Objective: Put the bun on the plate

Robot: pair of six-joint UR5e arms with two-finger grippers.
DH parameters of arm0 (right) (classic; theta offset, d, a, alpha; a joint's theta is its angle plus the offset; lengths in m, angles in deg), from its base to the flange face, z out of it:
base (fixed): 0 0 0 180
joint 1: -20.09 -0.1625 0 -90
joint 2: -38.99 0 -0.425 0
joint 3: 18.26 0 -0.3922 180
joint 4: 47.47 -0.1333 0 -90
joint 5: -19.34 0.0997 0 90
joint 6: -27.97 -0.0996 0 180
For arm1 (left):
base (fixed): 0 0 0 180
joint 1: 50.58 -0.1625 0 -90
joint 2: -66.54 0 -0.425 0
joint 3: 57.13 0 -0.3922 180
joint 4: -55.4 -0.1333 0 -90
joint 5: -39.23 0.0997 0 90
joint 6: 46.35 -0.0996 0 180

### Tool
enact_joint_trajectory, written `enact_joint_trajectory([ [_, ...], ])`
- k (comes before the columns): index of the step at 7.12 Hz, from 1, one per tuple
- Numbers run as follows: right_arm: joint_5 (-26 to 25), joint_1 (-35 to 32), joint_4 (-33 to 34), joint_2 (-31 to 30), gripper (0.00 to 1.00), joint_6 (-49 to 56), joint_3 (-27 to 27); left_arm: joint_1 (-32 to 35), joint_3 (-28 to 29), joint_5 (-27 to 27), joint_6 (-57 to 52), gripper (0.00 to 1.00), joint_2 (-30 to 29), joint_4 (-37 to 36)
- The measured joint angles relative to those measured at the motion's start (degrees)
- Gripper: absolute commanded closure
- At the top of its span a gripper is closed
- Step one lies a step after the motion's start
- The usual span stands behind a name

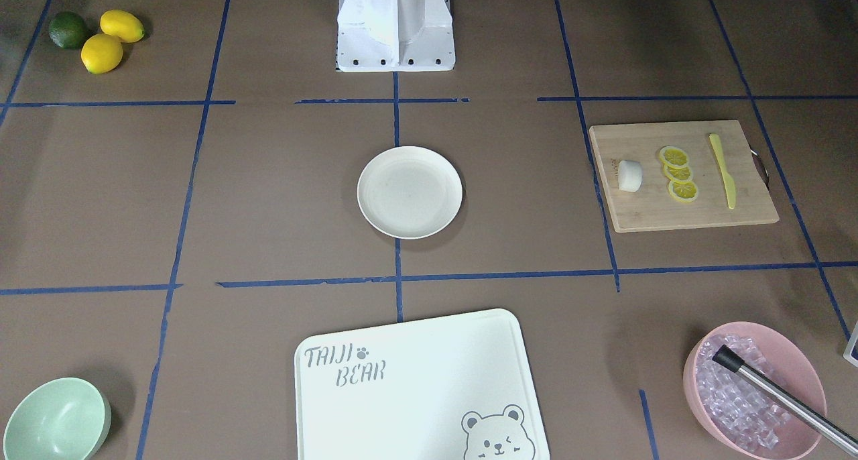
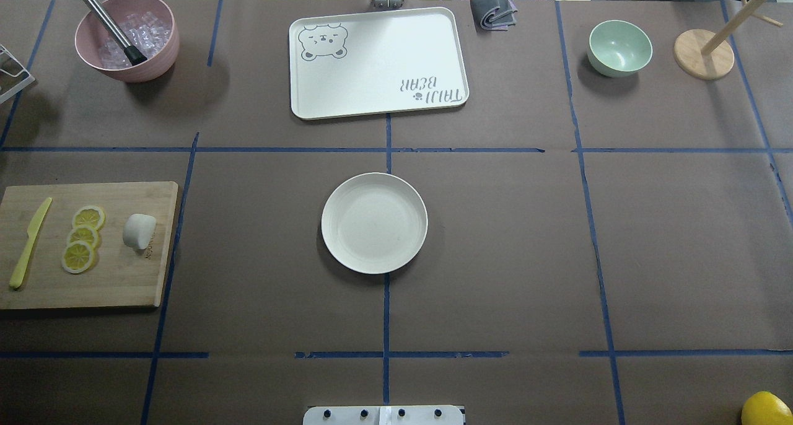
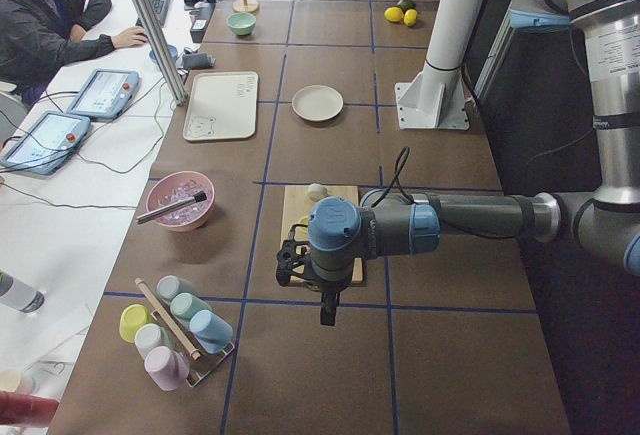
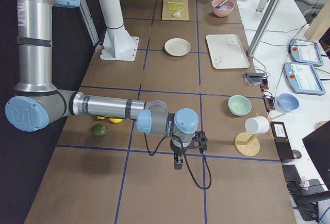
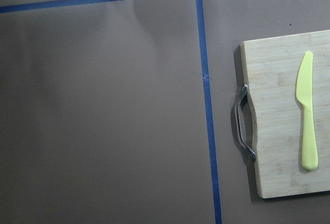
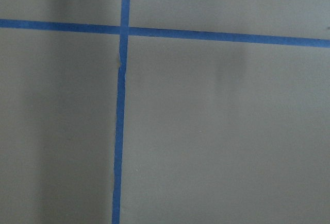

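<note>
White and stubby, the bun (image 1: 629,176) was seen from the front on the wooden board (image 1: 670,212), well apart from the plate (image 1: 409,192). In the side views the left gripper (image 3: 327,307) and right gripper (image 4: 178,162) were held above the table (image 3: 440,355); whether they were parted or closed could not be told.

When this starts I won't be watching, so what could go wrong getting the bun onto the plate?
The bun sits close beside the lemon slices on the wooden board; a grasp there may knock a slice. It looks soft and rounded, so it might deform or slip. The plate lies well away from the board, so a weak grip could drop it midway.
</note>
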Motion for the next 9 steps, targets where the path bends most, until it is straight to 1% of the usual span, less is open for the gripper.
enact_joint_trajectory([
  [2,-0.1,-0.2,-0.4,-0.5,0.00,-2.1,0.7,0.0,0.0,-0.1,0.1,0.00,-0.4,0.1],
  [9,0.0,-0.3,-0.5,-1.2,0.00,-2.6,0.5,-0.2,-1.6,-0.1,0.1,0.00,-0.7,0.1],
])
